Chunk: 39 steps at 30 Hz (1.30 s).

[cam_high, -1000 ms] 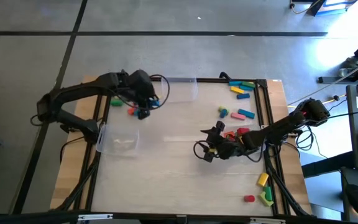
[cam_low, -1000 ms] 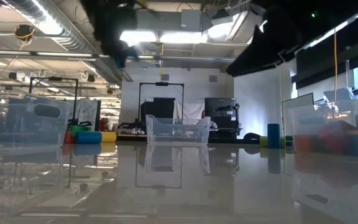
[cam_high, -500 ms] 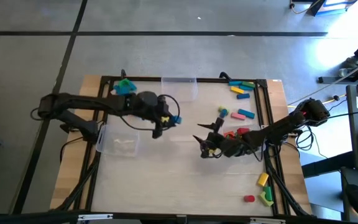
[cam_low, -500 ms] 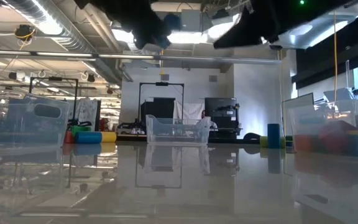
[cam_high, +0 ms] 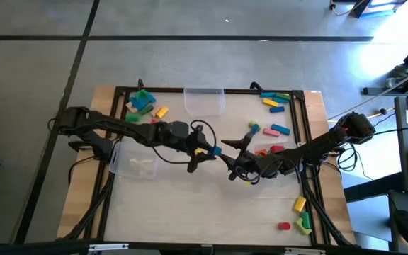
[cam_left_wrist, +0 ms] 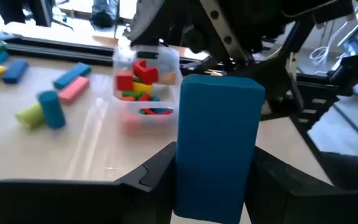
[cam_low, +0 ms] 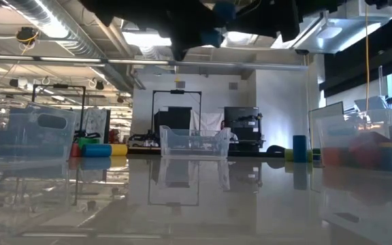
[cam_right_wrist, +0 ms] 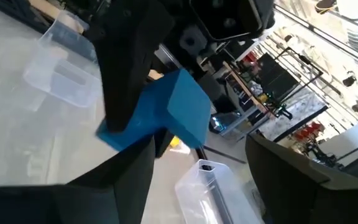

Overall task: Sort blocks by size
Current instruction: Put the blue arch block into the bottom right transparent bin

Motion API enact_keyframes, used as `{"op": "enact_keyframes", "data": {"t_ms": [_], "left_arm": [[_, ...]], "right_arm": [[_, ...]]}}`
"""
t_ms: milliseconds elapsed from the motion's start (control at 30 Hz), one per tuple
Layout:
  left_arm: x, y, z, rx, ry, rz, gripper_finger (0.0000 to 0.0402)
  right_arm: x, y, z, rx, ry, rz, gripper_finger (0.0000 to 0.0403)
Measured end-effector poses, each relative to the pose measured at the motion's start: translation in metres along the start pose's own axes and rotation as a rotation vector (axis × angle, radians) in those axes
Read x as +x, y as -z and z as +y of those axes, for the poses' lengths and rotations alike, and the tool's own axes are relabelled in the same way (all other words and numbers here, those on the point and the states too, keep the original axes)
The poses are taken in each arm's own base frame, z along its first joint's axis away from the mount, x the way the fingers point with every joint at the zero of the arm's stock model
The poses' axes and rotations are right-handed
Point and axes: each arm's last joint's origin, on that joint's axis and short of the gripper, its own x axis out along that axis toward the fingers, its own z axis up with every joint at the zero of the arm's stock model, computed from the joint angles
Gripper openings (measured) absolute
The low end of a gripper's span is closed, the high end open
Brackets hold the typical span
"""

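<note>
Bright overhead lights, glossy glare, blur

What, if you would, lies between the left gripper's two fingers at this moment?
A blue block stands clamped between the left gripper's fingers, plainest in the left wrist view. The right gripper hangs open just beyond it, over the table's middle.

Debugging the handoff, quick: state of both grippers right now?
Left gripper: shut on a blue block.
Right gripper: open, fingers either side of that block, not gripping.

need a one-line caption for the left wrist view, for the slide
Left gripper holds a blue block upright between its fingers, facing the right arm and a clear bin of small blocks.
</note>
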Motion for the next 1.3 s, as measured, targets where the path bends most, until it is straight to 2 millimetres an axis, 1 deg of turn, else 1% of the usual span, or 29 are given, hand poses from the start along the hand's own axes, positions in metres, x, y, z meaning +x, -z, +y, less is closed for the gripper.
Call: {"op": "enact_keyframes", "data": {"t_ms": [133,300,400,533,600,733,867,1300], "left_arm": [[0.011,0.007,0.002,-0.058,0.001,-0.002,0.0141],[0.018,0.012,0.002,-0.058,0.003,-0.004,0.0143],[0.019,0.012,0.002,-0.063,0.004,-0.004,0.0144],[0.019,0.012,0.003,-0.063,0.002,-0.005,0.0144],[0.019,0.012,0.002,-0.063,0.003,-0.004,0.0145],[0.019,0.013,0.002,-0.063,0.007,0.004,0.0145],[0.019,0.013,0.002,-0.063,0.006,0.006,0.0145],[0.019,0.013,0.002,-0.081,0.006,0.004,0.0145]], "right_arm": [[0.0,-0.001,0.0,-0.024,-0.003,-0.008,0.0253],[0.0,-0.001,0.0,-0.073,-0.013,-0.014,0.0245],[0.0,-0.001,0.0,-0.086,-0.016,-0.016,0.0217],[0.003,0.002,-0.001,-0.103,-0.02,-0.007,0.0167],[0.003,0.001,0.0,-0.102,-0.051,-0.031,0.0146],[0.004,0.001,0.001,-0.131,-0.13,-0.091,0.0121],[0.005,0.002,0.001,-0.158,-0.154,-0.1,0.0113],[0.009,0.006,-0.001,-0.169,-0.177,-0.095,0.0112]]}}
